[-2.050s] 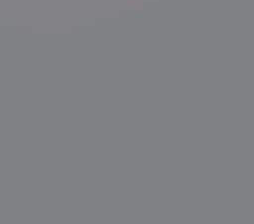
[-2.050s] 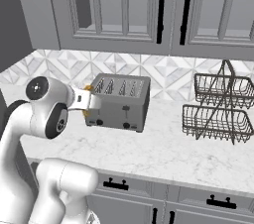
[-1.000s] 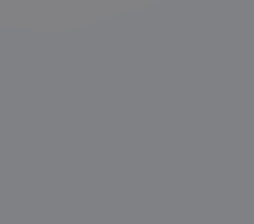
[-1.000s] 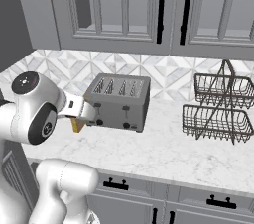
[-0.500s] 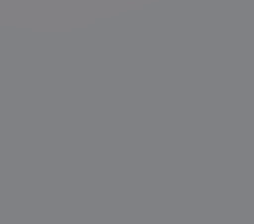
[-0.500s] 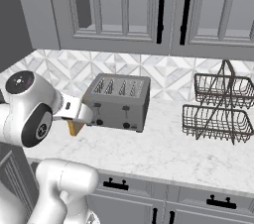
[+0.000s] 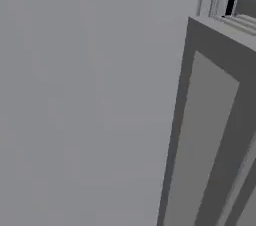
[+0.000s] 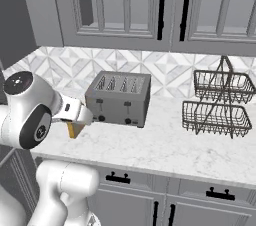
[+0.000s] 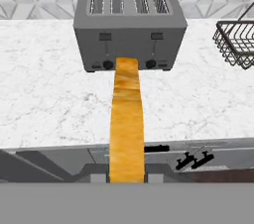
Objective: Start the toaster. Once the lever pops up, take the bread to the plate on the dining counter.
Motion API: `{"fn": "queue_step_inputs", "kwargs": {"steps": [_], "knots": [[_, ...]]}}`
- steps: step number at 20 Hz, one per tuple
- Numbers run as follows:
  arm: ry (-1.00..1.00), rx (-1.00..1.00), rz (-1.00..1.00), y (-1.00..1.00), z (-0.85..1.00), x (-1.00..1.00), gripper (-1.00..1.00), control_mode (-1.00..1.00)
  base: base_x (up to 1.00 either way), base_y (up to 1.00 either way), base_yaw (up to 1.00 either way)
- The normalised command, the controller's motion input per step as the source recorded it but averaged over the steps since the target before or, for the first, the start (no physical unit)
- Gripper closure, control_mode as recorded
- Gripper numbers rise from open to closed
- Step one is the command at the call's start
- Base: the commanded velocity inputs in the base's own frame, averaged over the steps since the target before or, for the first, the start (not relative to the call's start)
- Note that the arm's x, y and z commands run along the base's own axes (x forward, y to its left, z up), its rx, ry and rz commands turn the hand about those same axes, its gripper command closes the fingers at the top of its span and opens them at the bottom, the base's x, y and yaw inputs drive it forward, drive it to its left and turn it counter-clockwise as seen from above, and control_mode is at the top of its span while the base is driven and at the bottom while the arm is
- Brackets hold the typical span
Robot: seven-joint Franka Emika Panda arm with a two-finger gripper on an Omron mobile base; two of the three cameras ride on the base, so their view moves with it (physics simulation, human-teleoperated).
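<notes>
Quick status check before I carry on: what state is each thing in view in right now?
bread: out of the toaster, held edge-on in the pincer, clear of the counter.
pincer: shut on the bread, left of the toaster.
toaster: upright on the counter, all four slots empty, both levers up.
wire basket rack: upright, both tiers empty.
upper cabinet doors: closed.
</notes>
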Motion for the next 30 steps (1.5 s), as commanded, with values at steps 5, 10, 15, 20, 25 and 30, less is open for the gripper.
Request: {"fn": "queue_step_inputs", "kwargs": {"steps": [5, 10, 15, 20, 25, 30], "knots": [[0.00, 0.00, 0.00, 0.00, 0.00, 0.00, 1.00, 1.00, -0.37, -0.38, -0.31], [0.00, 0.00, 0.00, 0.00, 0.00, 0.00, 1.00, 1.00, -0.02, -0.39, -0.48], [0.00, 0.00, 0.00, 0.00, 0.00, 0.00, 1.00, 1.00, 0.00, -0.23, -0.54], [0.00, 0.00, 0.00, 0.00, 0.00, 0.00, 1.00, 1.00, 0.00, -0.12, -0.56], [0.00, 0.00, 0.00, 0.00, 0.00, 0.00, 1.00, 1.00, 0.00, -0.07, -0.60], [0.00, 0.00, 0.00, 0.00, 0.00, 0.00, 1.00, 1.00, 0.05, -0.01, -0.65]]}}
